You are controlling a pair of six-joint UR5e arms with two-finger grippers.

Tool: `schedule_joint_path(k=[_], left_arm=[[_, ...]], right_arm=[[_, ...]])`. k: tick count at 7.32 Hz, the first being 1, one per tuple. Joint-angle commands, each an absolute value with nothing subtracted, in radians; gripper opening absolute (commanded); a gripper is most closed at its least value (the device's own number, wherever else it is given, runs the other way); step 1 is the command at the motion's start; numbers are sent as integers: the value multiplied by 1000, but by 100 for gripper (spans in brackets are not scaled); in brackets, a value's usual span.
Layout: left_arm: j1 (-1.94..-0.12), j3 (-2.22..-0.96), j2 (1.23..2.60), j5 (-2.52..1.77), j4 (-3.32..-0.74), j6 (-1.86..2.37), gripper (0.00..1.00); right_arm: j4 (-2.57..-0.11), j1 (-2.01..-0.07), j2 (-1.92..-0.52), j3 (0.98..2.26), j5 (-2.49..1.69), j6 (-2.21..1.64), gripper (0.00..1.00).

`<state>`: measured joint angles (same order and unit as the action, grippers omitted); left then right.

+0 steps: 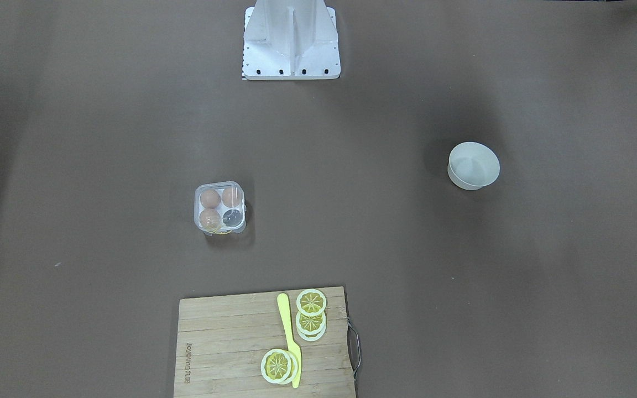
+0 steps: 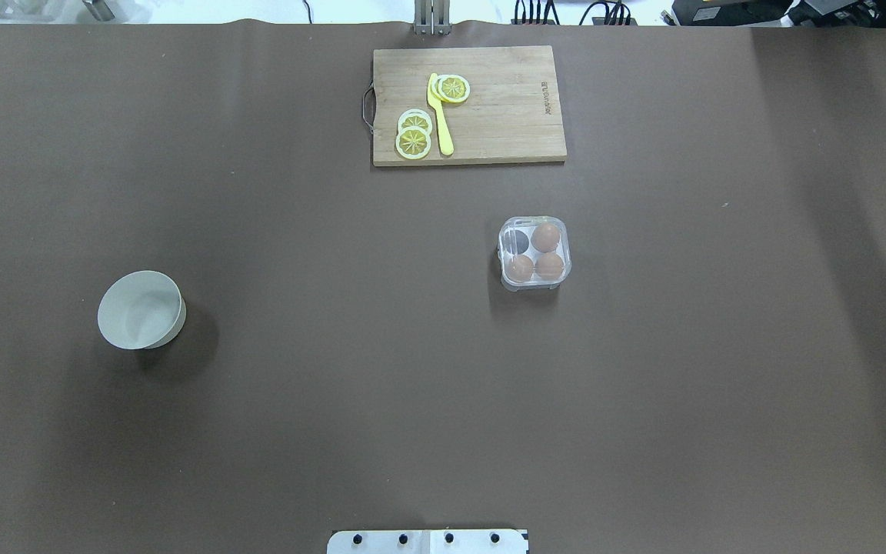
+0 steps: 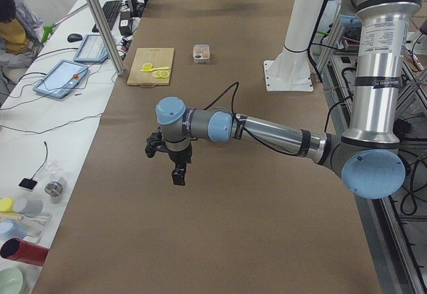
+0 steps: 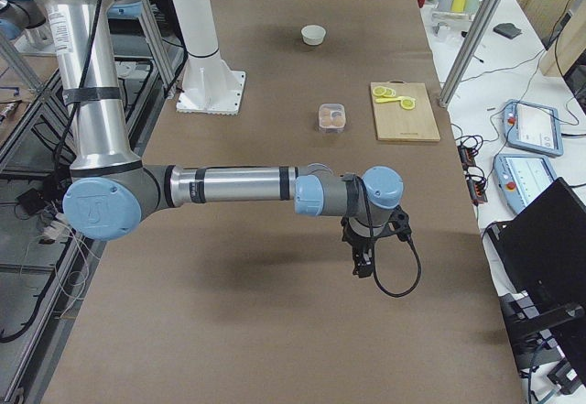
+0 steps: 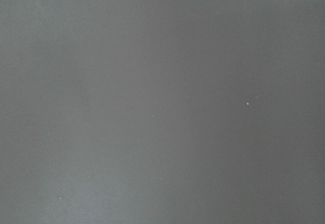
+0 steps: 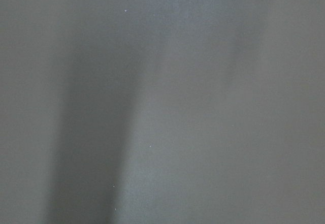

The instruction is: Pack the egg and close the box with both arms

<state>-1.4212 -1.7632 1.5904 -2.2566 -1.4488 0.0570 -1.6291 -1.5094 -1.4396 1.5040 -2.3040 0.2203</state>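
Note:
The clear box (image 2: 534, 252) sits right of the table's middle; it also shows in the front view (image 1: 220, 207). Its lid seems to lie down over the cells. Three brown eggs fill three cells, one of them the egg (image 2: 545, 237); the fourth cell (image 2: 517, 242) is empty. My left gripper (image 3: 177, 174) hangs over bare table far from the box, and shows only in the exterior left view. My right gripper (image 4: 363, 265) hangs likewise, and shows only in the exterior right view. I cannot tell whether either is open or shut. Both wrist views show only brown table cover.
A white bowl (image 2: 141, 309) stands on the left side. A wooden cutting board (image 2: 504, 115) with lemon slices (image 2: 413, 141) and a yellow knife (image 2: 440, 115) lies at the far edge. The white stand (image 1: 291, 38) is at the robot's side.

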Motion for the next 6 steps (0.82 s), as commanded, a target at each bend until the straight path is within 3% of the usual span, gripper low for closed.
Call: schedule_joint_path(k=[1,6], left_arm=[[-1422,-1750,1589,-2258,-1450,57,98],[-1422,-1730,1600,-2260,-1451,55,98]], right_arm=[[-1629,-1509,-1440,1505,-2304,221,100],[-1629,-1509,-1442,1505,-2304,221,100]])
